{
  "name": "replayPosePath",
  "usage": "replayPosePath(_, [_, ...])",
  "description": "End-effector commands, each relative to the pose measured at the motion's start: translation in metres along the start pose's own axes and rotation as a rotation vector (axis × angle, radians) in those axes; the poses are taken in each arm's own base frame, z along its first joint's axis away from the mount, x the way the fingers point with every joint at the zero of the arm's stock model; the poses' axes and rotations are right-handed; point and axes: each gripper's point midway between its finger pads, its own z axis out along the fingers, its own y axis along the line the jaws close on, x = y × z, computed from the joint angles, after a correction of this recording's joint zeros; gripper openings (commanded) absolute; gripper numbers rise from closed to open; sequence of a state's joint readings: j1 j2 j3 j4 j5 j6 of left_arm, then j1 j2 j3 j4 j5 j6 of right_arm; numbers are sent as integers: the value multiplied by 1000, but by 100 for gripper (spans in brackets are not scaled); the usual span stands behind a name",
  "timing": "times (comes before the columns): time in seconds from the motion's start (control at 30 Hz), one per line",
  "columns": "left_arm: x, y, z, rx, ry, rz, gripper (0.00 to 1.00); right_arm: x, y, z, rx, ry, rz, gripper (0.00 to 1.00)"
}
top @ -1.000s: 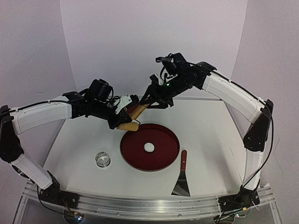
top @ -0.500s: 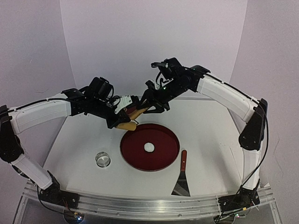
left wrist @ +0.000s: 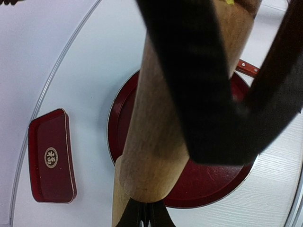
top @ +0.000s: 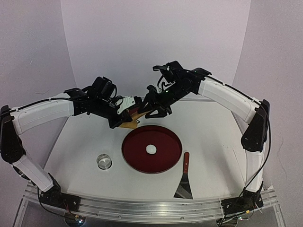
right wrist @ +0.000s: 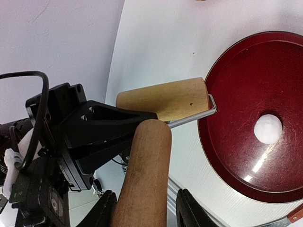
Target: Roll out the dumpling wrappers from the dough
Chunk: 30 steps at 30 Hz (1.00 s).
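A small white lump of dough (top: 151, 149) (right wrist: 268, 128) lies near the middle of the round red tray (top: 165, 137). No dumpling wrappers are in view. A wooden roller (top: 128, 124) hangs in the air just beyond the tray's far left rim. My left gripper (top: 129, 113) (left wrist: 147, 215) is shut on the thin metal bracket beside the roller's barrel (right wrist: 163, 99). My right gripper (top: 152, 111) (right wrist: 144, 203) stands open around the roller's wooden handle (right wrist: 144, 161); one finger is at the handle, and there is a gap to the other.
A shiny metal ring cutter (top: 104, 161) stands left of the tray. A spatula with a red handle (top: 184, 177) lies to the tray's right, near the front. A small rectangular red dish (left wrist: 49, 163) shows in the left wrist view.
My right gripper has moved left along the handle and its jaws have widened. The roller, held by my left gripper, has risen a little and moved away from the tray rim.
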<state>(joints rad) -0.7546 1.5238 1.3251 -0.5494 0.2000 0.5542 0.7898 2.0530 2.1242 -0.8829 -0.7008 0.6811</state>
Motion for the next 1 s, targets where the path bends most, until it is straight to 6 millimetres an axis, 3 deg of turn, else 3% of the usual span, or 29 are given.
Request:
replayPosePath(0.0, [-66,17,-30,-62,-211,85,0,12,-20,23,35,74,39,45])
replayPosePath(0.23, [-73,11,-33,-29,-228,82,0,5,-20,23,49,50,21,40])
replayPosePath(0.53, [-67,9,-30,-30,-209,61,0,1,-16,22,44,36,0,30])
replayPosePath(0.77, [-68,6,-33,-16,-212,41,0,-7,-14,16,66,-9,-26,43])
replayPosePath(0.97, [-72,2,-34,9,-221,22,0,-15,-12,13,77,-45,-36,43])
